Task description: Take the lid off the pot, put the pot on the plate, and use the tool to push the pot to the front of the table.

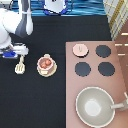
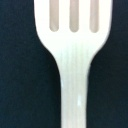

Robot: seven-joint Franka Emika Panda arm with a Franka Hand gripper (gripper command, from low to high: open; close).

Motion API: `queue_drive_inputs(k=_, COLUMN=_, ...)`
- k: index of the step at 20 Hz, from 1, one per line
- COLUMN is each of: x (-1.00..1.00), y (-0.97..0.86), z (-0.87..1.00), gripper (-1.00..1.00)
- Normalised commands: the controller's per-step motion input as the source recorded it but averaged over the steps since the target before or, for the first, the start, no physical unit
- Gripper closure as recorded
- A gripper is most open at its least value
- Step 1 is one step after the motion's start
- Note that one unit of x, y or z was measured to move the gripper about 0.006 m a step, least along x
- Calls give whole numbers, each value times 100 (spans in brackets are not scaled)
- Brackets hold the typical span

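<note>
The pale pink pot point(image 1: 46, 62) with reddish-brown contents sits uncovered on the cream plate point(image 1: 46, 72), on the black table point(image 1: 40, 105) left of the stove. Its lid point(image 1: 79, 49) lies on the stove's top-left burner spot. The cream spatula point(image 1: 20, 66) lies on the table just left of the plate, and its slotted head and handle point(image 2: 72, 75) fill the wrist view. My gripper point(image 1: 16, 53) hangs directly above the spatula's upper end, at the exterior view's left edge.
The brown-pink stove panel point(image 1: 120, 75) takes up the right side, with three black burners point(image 1: 104, 51). A large grey-beige sink basin with a tap stands at the stove's bottom end.
</note>
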Motion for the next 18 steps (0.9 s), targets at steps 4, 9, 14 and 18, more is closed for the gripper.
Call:
queue_drive_inputs(k=4, x=-32, y=8, z=-65, gripper=-100)
queue_drive_inputs(k=9, x=-44, y=3, z=-35, gripper=-100)
queue_drive_inputs(k=14, x=-41, y=0, z=-23, gripper=100)
queue_drive_inputs(k=18, x=-43, y=0, z=-28, gripper=100)
